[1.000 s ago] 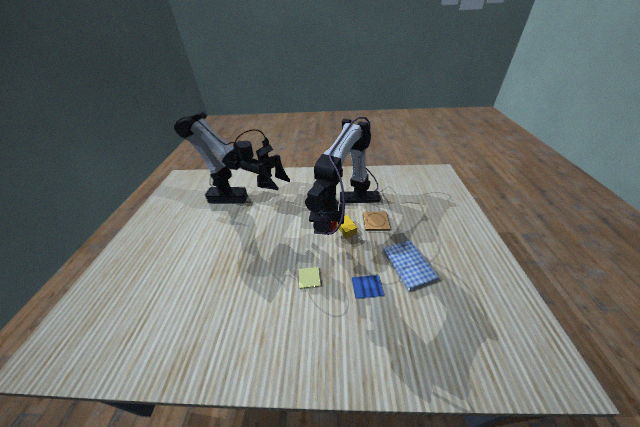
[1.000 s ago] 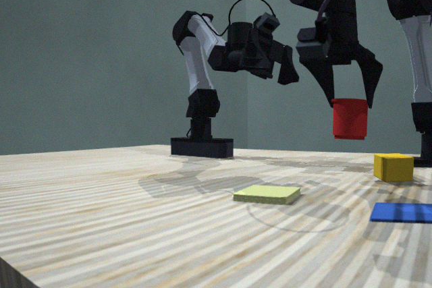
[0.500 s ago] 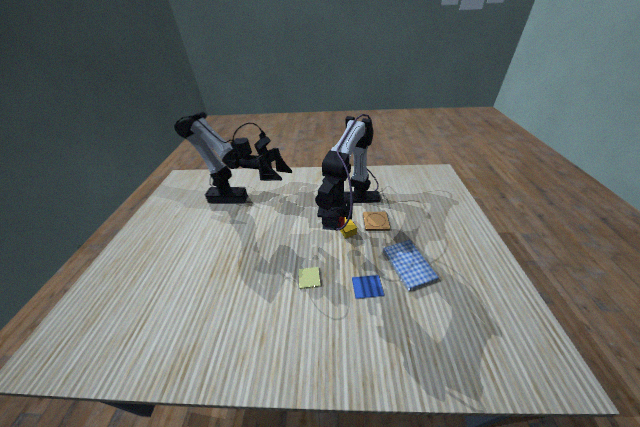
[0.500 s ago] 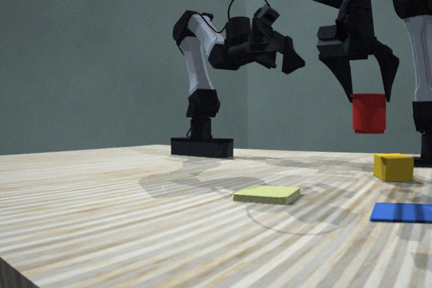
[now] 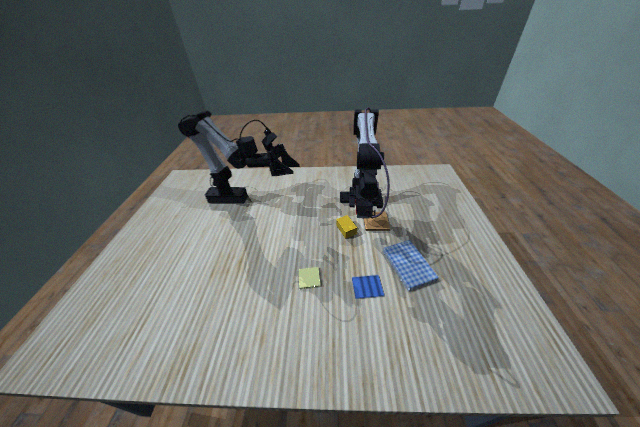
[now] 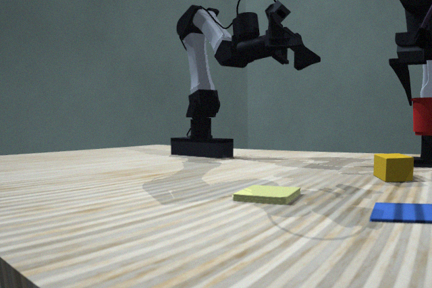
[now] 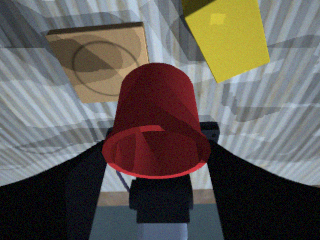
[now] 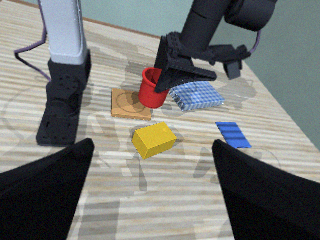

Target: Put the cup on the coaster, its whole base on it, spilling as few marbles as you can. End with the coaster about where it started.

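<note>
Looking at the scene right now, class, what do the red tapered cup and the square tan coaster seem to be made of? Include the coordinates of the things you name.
Red tapered cup (image 6: pixel 422 116) (image 7: pixel 157 100) (image 8: pixel 152 96): probably smooth plastic, from its even colour; painted metal is possible.
Square tan coaster (image 5: pixel 377 222) (image 7: pixel 95 92) (image 8: pixel 118 109): likely matt wood or cork, from its brown tone.

From here I see the pale striped wooden counter (image 5: pixel 217 339) (image 6: pixel 139 215). On it lie a tan square coaster (image 5: pixel 377 227) (image 7: pixel 95 92) (image 8: pixel 120 111), a yellow block (image 5: pixel 346 226) (image 6: pixel 394 168) (image 7: pixel 232 40) (image 8: pixel 155 140) near that, a blue checked cloth (image 5: pixel 410 264) (image 8: pixel 200 95), a flat striped blue square (image 5: pixel 368 286) (image 6: pixel 401 212) (image 8: pixel 233 134) and a pale green pad (image 5: pixel 309 277) (image 6: pixel 266 194). Two black arm bases (image 5: pixel 226 196) (image 6: pixel 202 148) (image 8: pixel 57 132) stand there too.
</note>
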`<state>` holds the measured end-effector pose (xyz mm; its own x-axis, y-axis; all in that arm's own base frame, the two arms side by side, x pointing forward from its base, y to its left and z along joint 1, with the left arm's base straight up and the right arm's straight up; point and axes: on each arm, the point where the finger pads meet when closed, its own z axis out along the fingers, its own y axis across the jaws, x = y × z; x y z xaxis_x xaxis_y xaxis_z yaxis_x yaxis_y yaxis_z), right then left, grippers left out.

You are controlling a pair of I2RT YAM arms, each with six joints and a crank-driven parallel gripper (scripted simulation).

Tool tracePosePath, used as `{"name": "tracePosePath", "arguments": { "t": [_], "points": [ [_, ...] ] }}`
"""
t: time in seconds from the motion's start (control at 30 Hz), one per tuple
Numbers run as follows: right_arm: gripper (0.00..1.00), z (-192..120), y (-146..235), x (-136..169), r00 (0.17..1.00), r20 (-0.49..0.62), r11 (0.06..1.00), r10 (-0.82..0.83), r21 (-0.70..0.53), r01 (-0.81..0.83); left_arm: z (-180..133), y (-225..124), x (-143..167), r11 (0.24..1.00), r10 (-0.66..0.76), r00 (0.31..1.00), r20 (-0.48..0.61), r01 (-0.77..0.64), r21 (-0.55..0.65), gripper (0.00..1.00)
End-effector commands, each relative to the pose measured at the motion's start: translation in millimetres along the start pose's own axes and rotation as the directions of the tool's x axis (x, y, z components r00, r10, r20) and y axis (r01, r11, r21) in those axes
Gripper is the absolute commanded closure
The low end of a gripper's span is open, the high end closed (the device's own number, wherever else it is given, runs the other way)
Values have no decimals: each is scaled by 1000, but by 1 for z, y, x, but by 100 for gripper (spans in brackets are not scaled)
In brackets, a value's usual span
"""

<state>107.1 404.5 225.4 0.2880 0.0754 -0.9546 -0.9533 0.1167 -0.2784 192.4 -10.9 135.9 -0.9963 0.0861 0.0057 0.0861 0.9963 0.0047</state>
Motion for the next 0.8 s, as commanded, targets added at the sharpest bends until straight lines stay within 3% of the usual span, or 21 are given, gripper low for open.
{"name": "tracePosePath", "arguments": {
  "t": [0.0, 0.23, 0.43, 0.77],
  "points": [
    [0, 14, 2, -28, 997, 83, 1000, -3, -23, 5, -2, 10, 2, 998, 65, 997, 31, -65, 10, 25],
    [0, 28, 8, -27, 996, 84, 999, 1, -49, 3, 6, 46, 15, 998, 11, 999, -42, -14, -64, 25],
    [0, 37, 13, -19, 998, 58, 998, 9, -63, -6, 18, 44, 8, 1000, 28, 999, 43, -28, -7, 25],
    [0, 47, 15, -8, 1000, 24, 998, 11, -59, -9, 34, 48, 20, 1000, 26, 999, 25, -26, 2, 25]
  ]
}}
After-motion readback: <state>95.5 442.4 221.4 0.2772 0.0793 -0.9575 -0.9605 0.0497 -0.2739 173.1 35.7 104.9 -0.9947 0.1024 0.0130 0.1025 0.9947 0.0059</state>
